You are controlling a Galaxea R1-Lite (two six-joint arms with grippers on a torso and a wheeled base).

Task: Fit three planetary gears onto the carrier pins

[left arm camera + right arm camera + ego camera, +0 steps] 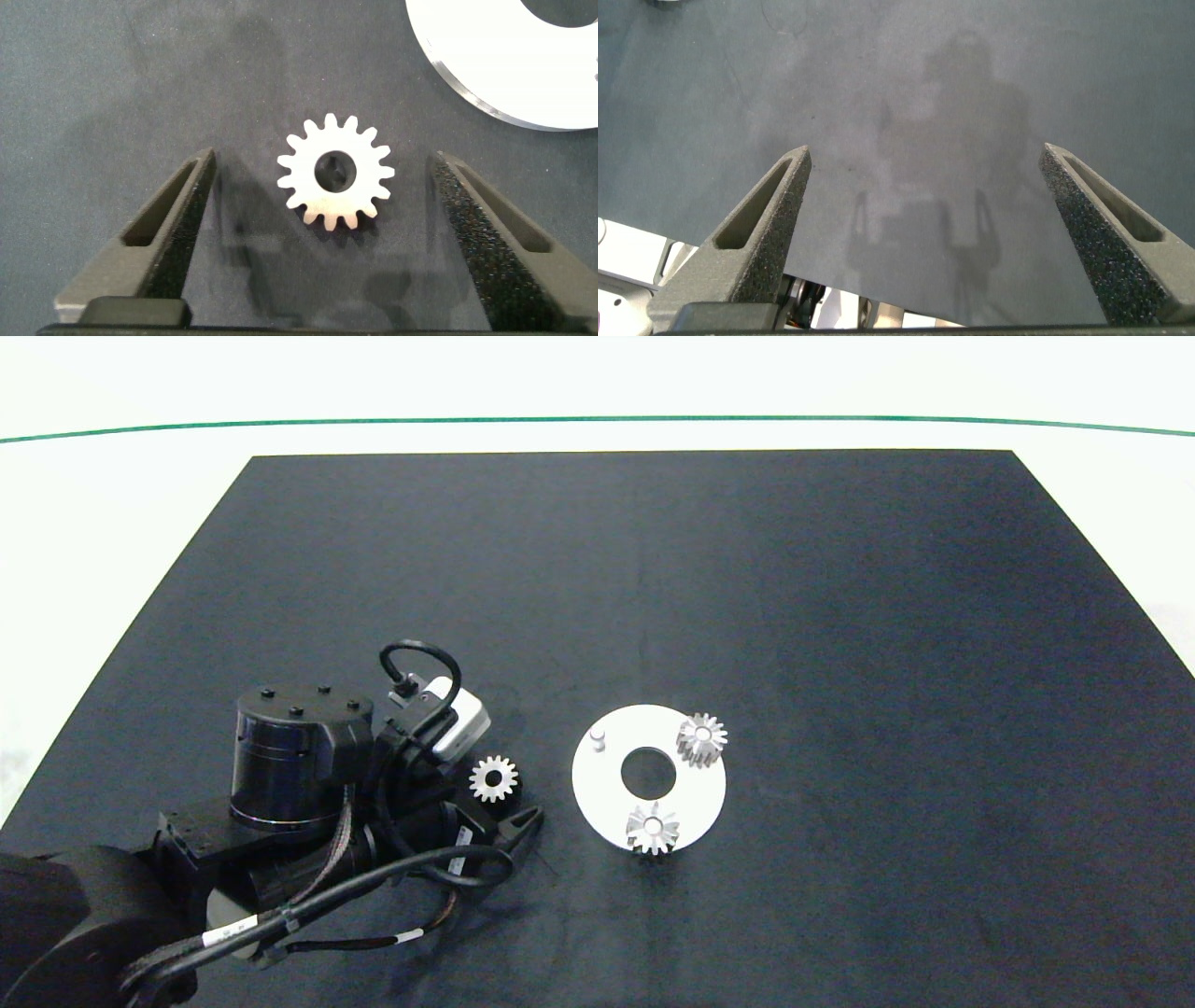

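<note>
Spread wide, my left end effector (322, 201) straddles a loose gear (335, 174) lying flat beside the white disc (607, 803); two gears (701, 738) sit on pins, one pin (597, 739) bare.

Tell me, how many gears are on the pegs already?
Two gears sit on pins of the white disc. The left gripper is open around the third gear on the mat. One pin is bare. The right gripper is open over bare mat.
</note>
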